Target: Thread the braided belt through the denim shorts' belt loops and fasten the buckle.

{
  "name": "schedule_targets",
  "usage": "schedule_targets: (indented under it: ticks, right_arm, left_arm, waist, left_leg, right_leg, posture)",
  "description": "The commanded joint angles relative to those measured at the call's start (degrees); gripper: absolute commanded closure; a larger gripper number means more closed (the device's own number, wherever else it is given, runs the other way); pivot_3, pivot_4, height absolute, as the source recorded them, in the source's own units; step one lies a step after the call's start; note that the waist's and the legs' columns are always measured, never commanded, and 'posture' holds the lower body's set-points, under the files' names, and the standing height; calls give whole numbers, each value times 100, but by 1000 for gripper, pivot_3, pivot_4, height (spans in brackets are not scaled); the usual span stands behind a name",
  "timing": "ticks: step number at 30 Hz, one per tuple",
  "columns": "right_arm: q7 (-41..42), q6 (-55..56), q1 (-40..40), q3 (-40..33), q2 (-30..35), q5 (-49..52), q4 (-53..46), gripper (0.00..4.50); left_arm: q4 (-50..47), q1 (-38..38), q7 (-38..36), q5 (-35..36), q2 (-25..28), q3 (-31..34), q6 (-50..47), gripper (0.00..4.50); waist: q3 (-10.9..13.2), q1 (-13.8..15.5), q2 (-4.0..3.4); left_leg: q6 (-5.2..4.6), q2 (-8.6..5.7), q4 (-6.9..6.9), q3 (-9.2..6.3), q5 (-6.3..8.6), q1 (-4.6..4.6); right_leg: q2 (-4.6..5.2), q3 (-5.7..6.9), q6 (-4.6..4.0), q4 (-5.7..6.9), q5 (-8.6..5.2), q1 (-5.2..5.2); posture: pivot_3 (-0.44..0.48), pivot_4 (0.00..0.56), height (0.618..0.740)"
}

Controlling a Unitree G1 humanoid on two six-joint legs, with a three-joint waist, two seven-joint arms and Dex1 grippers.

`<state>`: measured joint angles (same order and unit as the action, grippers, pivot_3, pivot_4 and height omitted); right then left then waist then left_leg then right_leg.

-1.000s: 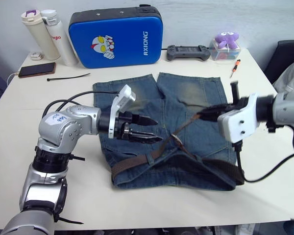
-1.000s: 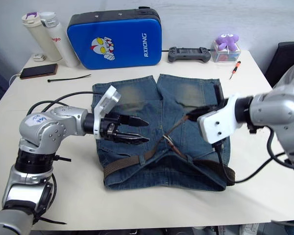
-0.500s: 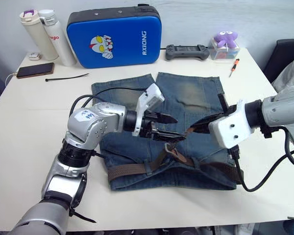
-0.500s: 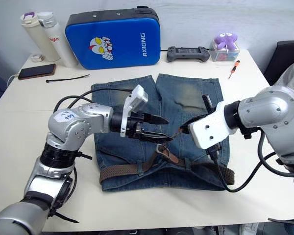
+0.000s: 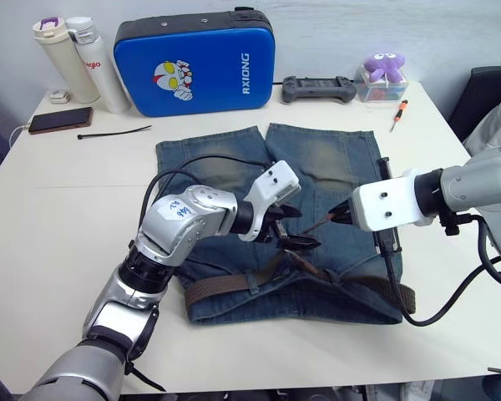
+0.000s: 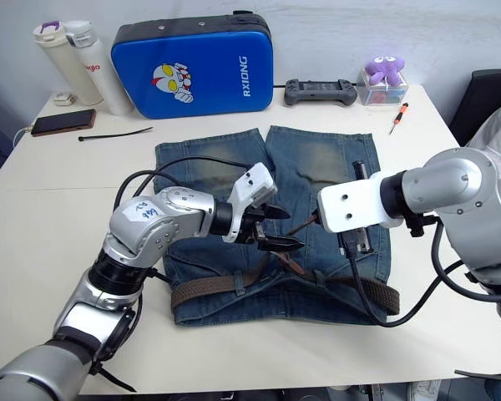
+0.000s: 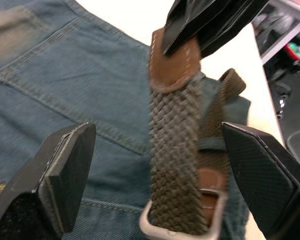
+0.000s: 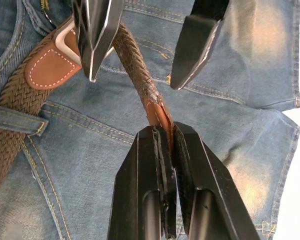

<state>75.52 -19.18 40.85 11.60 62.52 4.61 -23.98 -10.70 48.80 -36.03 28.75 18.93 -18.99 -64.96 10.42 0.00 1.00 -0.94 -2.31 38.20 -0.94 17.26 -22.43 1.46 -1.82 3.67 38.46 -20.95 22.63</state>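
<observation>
The denim shorts (image 5: 234, 167) lie flat on the white table (image 5: 58, 217), waistband nearest me. The braided belt (image 5: 221, 289) runs along the waistband under a belt loop (image 8: 12, 122). Its free end rises from the silver buckle (image 8: 65, 42) toward my right gripper (image 8: 165, 131), which is shut on the tan leather tip (image 8: 159, 114). My left gripper (image 7: 157, 135) is open, one finger (image 7: 65, 165) on each side of the braided strap just above the buckle (image 7: 152, 227), without touching it.
At the table's far edge stand a blue case (image 5: 196, 60), two bottles (image 5: 75, 58), a phone (image 5: 63, 119), a black cable tie (image 5: 115, 131), a game controller (image 5: 321, 87), a purple plush (image 5: 387, 67) and a screwdriver (image 5: 400, 115). A dark chair (image 5: 488, 92) is at the right.
My left gripper has moved right across the shorts and now straddles the belt's raised end. My right gripper kept hold of the tan tip and stayed nearly in place.
</observation>
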Motion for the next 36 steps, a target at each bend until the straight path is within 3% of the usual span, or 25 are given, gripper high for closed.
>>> schedule_targets:
  ticks: [1,10,12,16,18,22,27,30,36]
  right_arm:
    - [-15,-130,115,-109,-41,74,-260,4500]
    - [-14,-443,-139,-170,-12,182,-495,4500]
    - [-103,-675,-164,-228,-78,268,-526,4500]
    - [-70,-988,-199,-381,42,474,-592,3018]
    - [-99,-1040,-218,-465,106,527,-584,2043]
    - [-105,-2356,-433,-1252,227,1497,-685,52]
    - [-731,-4317,-746,-2150,-419,3049,-858,52]
    - [-1254,-4801,-1188,-2223,-899,3423,-956,913]
    - [-2196,-5192,-1498,-2207,-1657,3750,-895,3863]
  left_arm:
    - [-76,37,130,-28,-160,119,-10,650]
    - [-108,139,141,317,-484,610,-366,4300]
    - [-97,121,161,369,-489,719,-458,4474]
    - [-97,8,231,456,-463,914,-661,4500]
    - [-98,-37,299,503,-498,1008,-757,4500]
    - [-114,-196,517,657,-585,1299,-1153,4500]
    - [-68,-413,1091,746,-1138,1983,-1713,4500]
    - [-9,-438,1487,776,-1726,2613,-2039,4500]
    - [-109,-305,1945,772,-2319,3474,-2548,4500]
  waist:
    - [0,5,0]
    - [0,-5,0]
    - [0,-6,0]
    - [0,3,0]
    - [0,5,0]
    - [0,12,0]
    - [0,4,0]
    - [-1,46,3]
    - [-1,69,3]
  left_leg:
    - [0,0,0,0,0,0]
    - [0,0,1,0,0,0]
    - [2,1,0,0,-1,0]
    - [2,0,1,0,-1,0]
    - [2,0,1,-1,-1,0]
    - [2,0,0,0,-1,0]
    - [2,2,1,-1,-1,1]
    - [2,1,5,-2,-1,-1]
    - [1,0,7,2,-1,-1]
  right_leg:
    - [0,0,0,0,0,0]
    - [0,0,0,2,0,0]
    - [-1,1,0,3,0,0]
    - [-1,1,0,5,0,1]
    - [0,1,0,3,0,1]
    - [0,1,0,4,0,1]
    - [0,2,0,6,0,-2]
    - [0,4,0,9,0,-2]
    - [-1,2,1,13,1,-1]
  posture:
    - [0,150,740]
    - [0,150,740]
    - [0,150,740]
    - [0,150,740]
    - [0,150,740]
    - [0,150,740]
    - [0,150,740]
    - [0,150,740]
    - [0,150,740]
